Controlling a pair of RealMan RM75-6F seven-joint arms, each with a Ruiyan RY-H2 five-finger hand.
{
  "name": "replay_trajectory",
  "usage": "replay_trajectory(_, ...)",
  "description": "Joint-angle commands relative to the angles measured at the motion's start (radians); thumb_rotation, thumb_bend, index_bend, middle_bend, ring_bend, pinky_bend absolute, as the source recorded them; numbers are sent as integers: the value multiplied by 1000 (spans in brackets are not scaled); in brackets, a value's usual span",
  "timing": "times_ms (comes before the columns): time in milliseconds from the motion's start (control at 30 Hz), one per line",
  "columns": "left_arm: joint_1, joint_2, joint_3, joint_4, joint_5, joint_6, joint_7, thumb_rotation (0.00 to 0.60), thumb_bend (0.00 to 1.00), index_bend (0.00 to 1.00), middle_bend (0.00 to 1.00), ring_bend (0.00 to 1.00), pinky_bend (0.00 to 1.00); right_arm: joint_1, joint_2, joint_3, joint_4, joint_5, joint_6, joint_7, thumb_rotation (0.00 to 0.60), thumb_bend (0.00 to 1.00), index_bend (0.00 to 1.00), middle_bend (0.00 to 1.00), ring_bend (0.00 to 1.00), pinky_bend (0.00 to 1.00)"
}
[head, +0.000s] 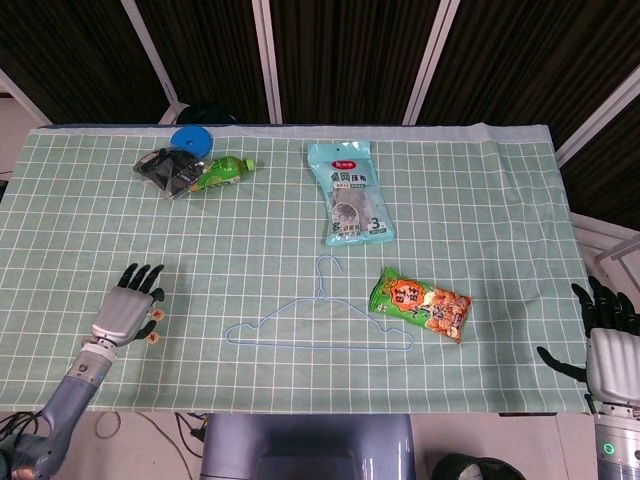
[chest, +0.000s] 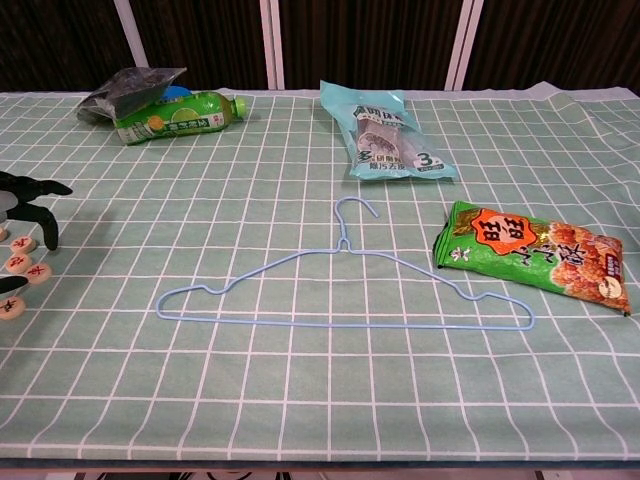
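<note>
Hovering over the wooden game pieces (chest: 22, 265), your left hand (head: 128, 306) has fingers spread and holds nothing; the pieces lie just beneath its fingertips. You're at the reach: next, lower and pinch one piece cleanly.

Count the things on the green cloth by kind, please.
Bags: 3 (grey bag, light-blue packet, snack bag)
Bottle: 1
Hanger: 1
Blue lid: 1
Round game pieces: at least 4, some hidden by the left hand
Total: at least 10
</note>
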Motion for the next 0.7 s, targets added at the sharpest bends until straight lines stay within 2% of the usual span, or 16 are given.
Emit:
replay_trajectory(33,0,-2,3,4,-2,0,4,600,278,422,28,0,19,0,0,0,0,0,0,0,600,205,104,25,55,0)
replay_trajectory(700,-12,-26,15,25,-3,1,24,600,281,435,35,0,19,0,-2,2,-2,6,-2,-4,600,205,104,25,55,0)
